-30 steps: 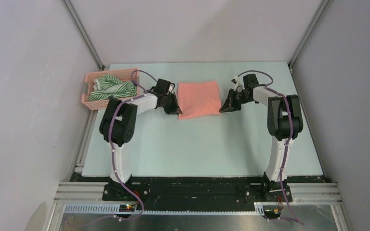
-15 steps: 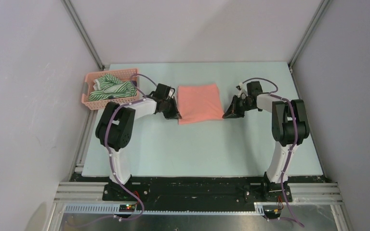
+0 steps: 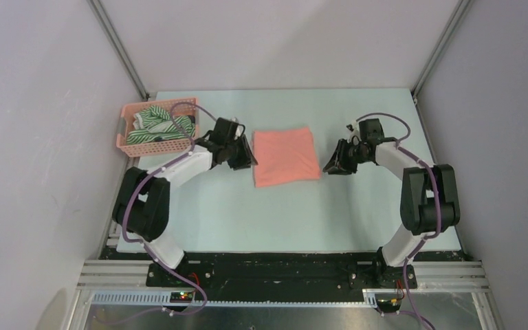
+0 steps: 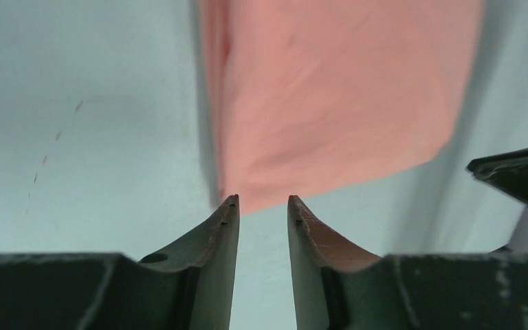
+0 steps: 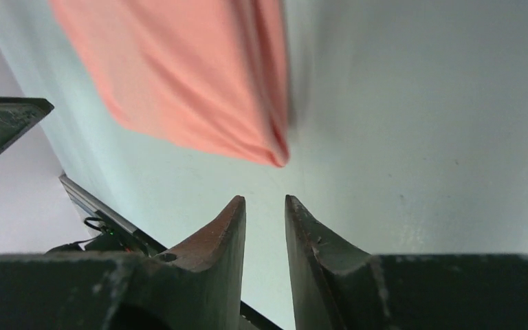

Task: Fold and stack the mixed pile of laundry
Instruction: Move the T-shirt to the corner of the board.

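While flanking the folded salmon-pink shirt (image 3: 286,156), left tool (image 4: 263,201) and right tool (image 5: 265,201) gape slightly, empty.

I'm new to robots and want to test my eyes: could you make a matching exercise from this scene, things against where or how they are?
1. salmon-pink shirt
2. striped garment
3. pink basket
4. left fingers

A. apart, gripping nothing
B. folded flat, in the middle
C. at the far left corner
D. lying in the basket

Pairs: 1-B, 2-D, 3-C, 4-A
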`<state>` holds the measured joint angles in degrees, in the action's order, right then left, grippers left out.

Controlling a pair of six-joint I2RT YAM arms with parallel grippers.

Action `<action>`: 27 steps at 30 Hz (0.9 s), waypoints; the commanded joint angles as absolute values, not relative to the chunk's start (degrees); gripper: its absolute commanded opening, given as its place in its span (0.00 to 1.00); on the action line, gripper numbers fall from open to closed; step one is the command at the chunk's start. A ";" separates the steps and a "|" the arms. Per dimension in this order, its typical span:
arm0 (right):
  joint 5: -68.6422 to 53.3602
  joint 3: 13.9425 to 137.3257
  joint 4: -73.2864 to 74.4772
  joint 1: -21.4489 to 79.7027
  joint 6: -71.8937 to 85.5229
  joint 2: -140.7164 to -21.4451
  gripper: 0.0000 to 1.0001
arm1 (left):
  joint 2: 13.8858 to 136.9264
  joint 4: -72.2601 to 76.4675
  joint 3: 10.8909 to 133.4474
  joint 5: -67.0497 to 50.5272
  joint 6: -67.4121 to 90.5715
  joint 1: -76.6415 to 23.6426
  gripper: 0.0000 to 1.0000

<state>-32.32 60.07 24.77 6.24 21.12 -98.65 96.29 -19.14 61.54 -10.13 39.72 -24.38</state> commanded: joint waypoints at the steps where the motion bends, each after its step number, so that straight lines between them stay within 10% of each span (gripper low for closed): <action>1: -35.87 65.74 23.86 7.45 22.79 -94.29 0.31 | 93.64 -17.75 70.92 -8.51 40.62 -24.28 0.37; 16: -42.96 90.35 21.09 13.04 24.02 -123.17 0.26 | 122.69 -16.67 93.36 -12.44 40.84 -19.56 0.32; 27: -39.90 95.86 25.03 11.59 20.76 -123.47 0.54 | 120.51 -16.76 92.82 -12.24 38.03 -17.02 0.38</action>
